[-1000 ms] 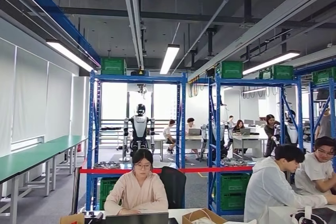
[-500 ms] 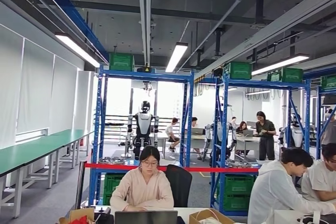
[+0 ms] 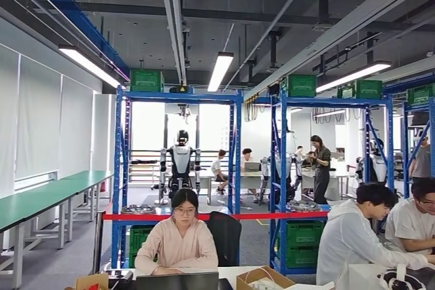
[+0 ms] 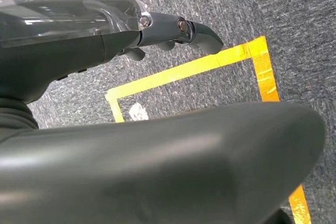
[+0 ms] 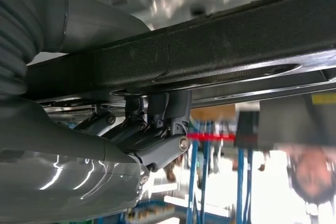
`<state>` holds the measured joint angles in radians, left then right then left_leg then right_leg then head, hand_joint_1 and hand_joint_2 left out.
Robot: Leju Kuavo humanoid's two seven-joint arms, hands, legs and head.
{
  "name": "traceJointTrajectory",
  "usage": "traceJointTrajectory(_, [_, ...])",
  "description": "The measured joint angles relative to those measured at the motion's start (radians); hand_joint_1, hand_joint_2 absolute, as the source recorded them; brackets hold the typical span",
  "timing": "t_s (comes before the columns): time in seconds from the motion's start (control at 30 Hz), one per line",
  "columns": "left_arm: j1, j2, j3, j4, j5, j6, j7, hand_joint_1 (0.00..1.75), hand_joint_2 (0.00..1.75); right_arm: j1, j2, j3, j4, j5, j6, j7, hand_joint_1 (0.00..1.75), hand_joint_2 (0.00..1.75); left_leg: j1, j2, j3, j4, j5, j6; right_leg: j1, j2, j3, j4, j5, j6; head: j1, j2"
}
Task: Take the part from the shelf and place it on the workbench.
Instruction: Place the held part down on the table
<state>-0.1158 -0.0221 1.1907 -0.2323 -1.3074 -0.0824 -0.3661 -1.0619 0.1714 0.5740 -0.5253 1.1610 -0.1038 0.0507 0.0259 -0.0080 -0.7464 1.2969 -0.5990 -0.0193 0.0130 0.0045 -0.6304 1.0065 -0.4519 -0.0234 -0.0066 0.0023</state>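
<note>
Judging from the right wrist view, the part [image 5: 222, 51] is a long, flat, dark piece with a rough matte face and a bright metal edge. It lies straight across the right hand [image 5: 154, 129], whose fingers [image 5: 166, 148] are curled up and clamped against its underside. It looks rigid and fairly heavy, more metal than plastic, and it runs well past the fingers on both sides, so it will probably want to tip or swing if the grasp is off its middle. The matte face should give good grip, while the shiny edge looks slippery and is best avoided. I would hold it close to its midpoint, with the fingers under the flat face and the thumb above. How the thumb sits now I cannot tell.

The left hand [image 4: 118, 40] hangs over grey carpet floor [image 4: 301, 9], its fingers [image 4: 198, 32] slightly curled, close together and holding nothing. Below those fingers, yellow tape [image 4: 190, 69] marks a corner on the floor.

Well beyond both hands, the head view faces blue shelves [image 3: 177, 98] carrying round metal pieces [image 3: 138, 209] on a low level, with a red strip [image 3: 215, 217] strung across in front. A seated person [image 3: 179, 242] is between the robot and the shelves. A long green tabletop [image 3: 46, 198] runs along the wall off to the left; that may be the workbench, though I cannot be sure.
</note>
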Motion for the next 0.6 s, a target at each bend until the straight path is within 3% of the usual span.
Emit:
traceJointTrajectory(0.03, [0.0,0.0,-0.001,0.0,0.0,0.0,0.0,0.0,1.75,0.009,0.003,-0.003,0.008,0.003,0.001,0.0,1.75,1.75,0.001,0.0,0.007,-0.024,0.025,-0.002,-0.001,0.001,0.0,0.003,-0.003,0.002,0.0,0.0])
traceJointTrajectory(0.1, [-0.001,0.0,-0.003,0.0,0.0,0.0,-0.002,0.0,1.75,0.016,0.009,-0.009,0.023,0.007,0.003,-0.002,1.75,1.75,0.004,0.0,0.055,-0.136,0.092,-0.006,-0.003,0.003,-0.001,0.015,-0.012,0.009,0.0,0.0])
traceJointTrajectory(0.13, [-0.003,0.0,-0.004,0.0,0.0,0.0,-0.004,0.0,1.75,0.017,0.011,-0.014,0.03,0.008,0.005,-0.005,1.75,1.75,0.005,0.0,0.078,-0.187,0.11,-0.005,-0.002,0.004,-0.004,0.024,-0.017,0.013,0.0,0.0])
traceJointTrajectory(0.2, [-0.006,0.0,-0.006,0.0,0.0,0.0,-0.006,0.0,1.75,0.024,0.018,-0.024,0.046,0.01,0.01,-0.011,1.75,1.75,0.002,0.0,0.098,-0.229,0.115,0.002,0.0,0.006,-0.009,0.035,-0.023,0.021,0.0,0.0])
traceJointTrajectory(0.27, [-0.007,0.0,-0.007,0.0,-0.001,-0.001,-0.007,0.0,1.75,0.039,0.025,-0.031,0.059,0.011,0.012,-0.016,1.75,1.75,0.001,-0.001,0.101,-0.232,0.114,0.013,0.0,0.008,-0.011,0.037,-0.025,0.027,-0.001,0.0])
traceJointTrajectory(0.33, [-0.007,0.0,-0.008,0.0,-0.001,-0.001,-0.009,0.0,1.75,0.053,0.03,-0.037,0.068,0.011,0.012,-0.02,1.75,1.75,0.003,0.0,0.102,-0.234,0.115,0.023,-0.003,0.006,-0.021,0.064,-0.046,0.035,-0.001,0.0])
traceJointTrajectory(0.47, [-0.009,0.0,-0.013,0.0,-0.003,0.0,-0.016,0.0,1.75,0.074,0.035,-0.054,0.088,0.009,0.01,-0.021,1.75,1.75,0.003,0.0,0.105,-0.234,0.113,0.033,-0.01,0.002,-0.126,0.284,-0.14,0.05,-0.001,0.0])
traceJointTrajectory(0.5, [-0.009,0.0,-0.015,0.0,-0.005,0.0,-0.018,0.0,1.75,0.082,0.035,-0.058,0.093,0.009,0.009,-0.021,1.75,1.75,0.003,0.0,0.106,-0.234,0.113,0.034,-0.01,0.001,-0.141,0.309,-0.139,0.05,-0.001,0.0])
traceJointTrajectory(0.53, [-0.009,0.0,-0.018,0.0,-0.007,0.0,-0.021,0.0,1.75,0.088,0.036,-0.062,0.097,0.007,0.008,-0.02,1.75,1.75,0.002,-0.001,0.107,-0.234,0.112,0.034,-0.01,0.001,-0.138,0.295,-0.12,0.047,-0.001,0.0])
traceJointTrajectory(0.6, [-0.011,0.0,-0.025,0.0,-0.011,0.0,-0.028,0.0,1.75,0.092,0.039,-0.073,0.103,0.005,0.006,-0.02,1.75,1.75,0.001,-0.002,0.111,-0.235,0.11,0.034,-0.006,0.002,-0.087,0.175,-0.051,0.037,-0.001,0.0])
